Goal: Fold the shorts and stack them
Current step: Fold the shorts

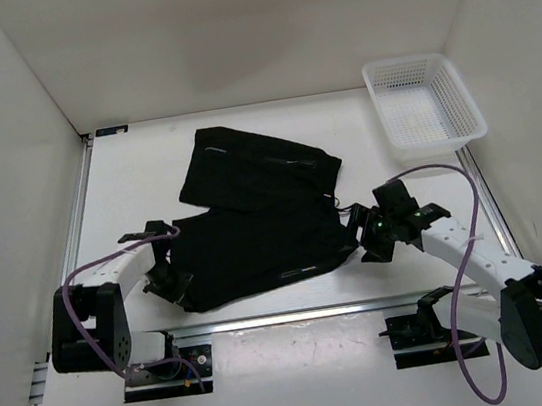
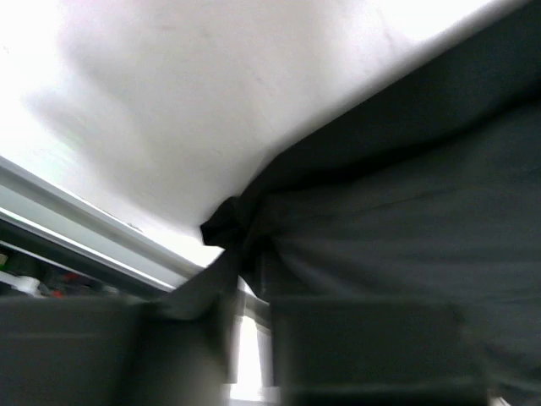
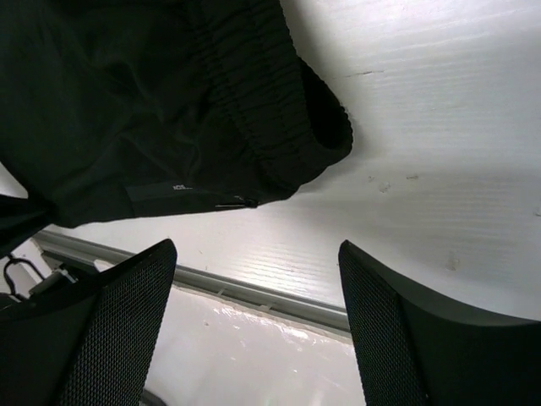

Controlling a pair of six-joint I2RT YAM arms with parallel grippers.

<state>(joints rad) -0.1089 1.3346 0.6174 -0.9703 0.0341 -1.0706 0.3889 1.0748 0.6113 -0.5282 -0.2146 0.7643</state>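
The black shorts (image 1: 253, 216) lie spread in the middle of the table, one leg toward the back and one toward the front. My left gripper (image 1: 169, 278) is at their front left corner. In the blurred left wrist view it (image 2: 249, 288) looks shut on a bunched corner of the shorts (image 2: 406, 211). My right gripper (image 1: 366, 235) is at the shorts' right edge, open and empty. In the right wrist view it (image 3: 254, 249) hovers over bare table, with the elastic waistband of the shorts (image 3: 254, 101) just beyond the fingertips (image 3: 135, 288).
A white mesh basket (image 1: 424, 106) stands at the back right corner. White walls enclose the table on three sides. A metal rail (image 1: 297, 315) runs along the table's front edge, also seen in the right wrist view (image 3: 254, 292).
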